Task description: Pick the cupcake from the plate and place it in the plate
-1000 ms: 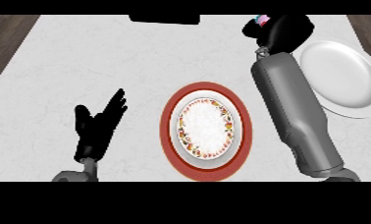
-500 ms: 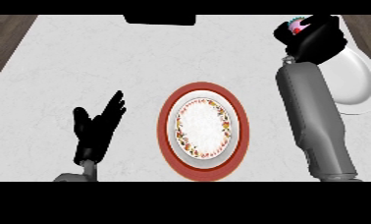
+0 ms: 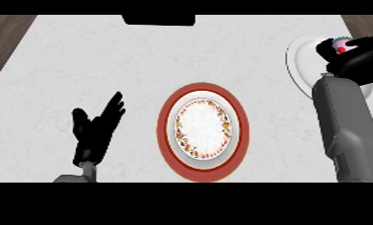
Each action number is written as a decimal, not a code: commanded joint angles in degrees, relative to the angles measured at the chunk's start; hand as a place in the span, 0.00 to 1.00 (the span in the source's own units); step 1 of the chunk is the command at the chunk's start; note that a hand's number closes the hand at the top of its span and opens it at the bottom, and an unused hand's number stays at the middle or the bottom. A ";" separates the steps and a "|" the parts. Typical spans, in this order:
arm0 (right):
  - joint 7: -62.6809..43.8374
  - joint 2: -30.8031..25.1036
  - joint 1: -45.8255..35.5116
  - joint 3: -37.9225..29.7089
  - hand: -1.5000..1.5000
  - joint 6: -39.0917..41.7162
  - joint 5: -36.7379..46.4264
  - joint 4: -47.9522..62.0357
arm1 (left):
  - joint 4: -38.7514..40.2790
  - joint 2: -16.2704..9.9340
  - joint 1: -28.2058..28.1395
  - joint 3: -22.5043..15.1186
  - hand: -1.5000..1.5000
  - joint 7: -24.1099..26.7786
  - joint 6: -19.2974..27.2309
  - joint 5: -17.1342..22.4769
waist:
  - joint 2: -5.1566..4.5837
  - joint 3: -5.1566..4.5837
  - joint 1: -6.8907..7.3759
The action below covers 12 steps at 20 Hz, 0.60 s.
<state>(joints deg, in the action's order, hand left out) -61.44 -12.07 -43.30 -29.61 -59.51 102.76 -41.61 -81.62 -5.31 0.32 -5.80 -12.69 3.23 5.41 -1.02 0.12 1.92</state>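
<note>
Since our right hand (image 3: 348, 58) is curled around the cupcake (image 3: 341, 46) above the white plate (image 3: 300, 57) at right, we'd say only the set-down remains. Left hand (image 3: 94, 129) rests open at near left.

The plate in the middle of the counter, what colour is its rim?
Red: the middle plate has a broad red rim around a white centre with a small speckled ring, seen in the head view.

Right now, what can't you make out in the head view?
- Cupcake: only its pink top shows; the right hand curls round the rest.
- White plate: right part hidden by that hand and forearm.
- Dark object at the counter's far edge: cut off, cannot be identified.
</note>
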 commanded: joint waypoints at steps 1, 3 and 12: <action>-0.61 -3.35 1.55 -2.98 1.00 -11.27 -3.63 5.73 | 2.64 1.03 -0.16 0.10 0.50 2.76 0.17 -0.47 | 0.27 -0.02 -0.52; 1.83 -6.55 -0.02 -4.33 1.00 -13.01 -7.05 9.23 | -2.43 0.24 -0.15 -0.38 0.50 -2.77 0.89 -0.33 | 0.24 0.07 0.10; 12.10 -10.43 -2.08 -8.47 0.00 0.85 -26.38 22.02 | 0.28 -0.45 0.91 1.67 0.50 0.18 -0.96 1.06 | 0.13 0.20 -0.12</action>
<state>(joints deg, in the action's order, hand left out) -53.79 -21.84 -44.75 -36.61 -64.50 83.69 -24.38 -82.00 -5.56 0.17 -5.15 -12.80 2.54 5.82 -0.85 0.26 1.93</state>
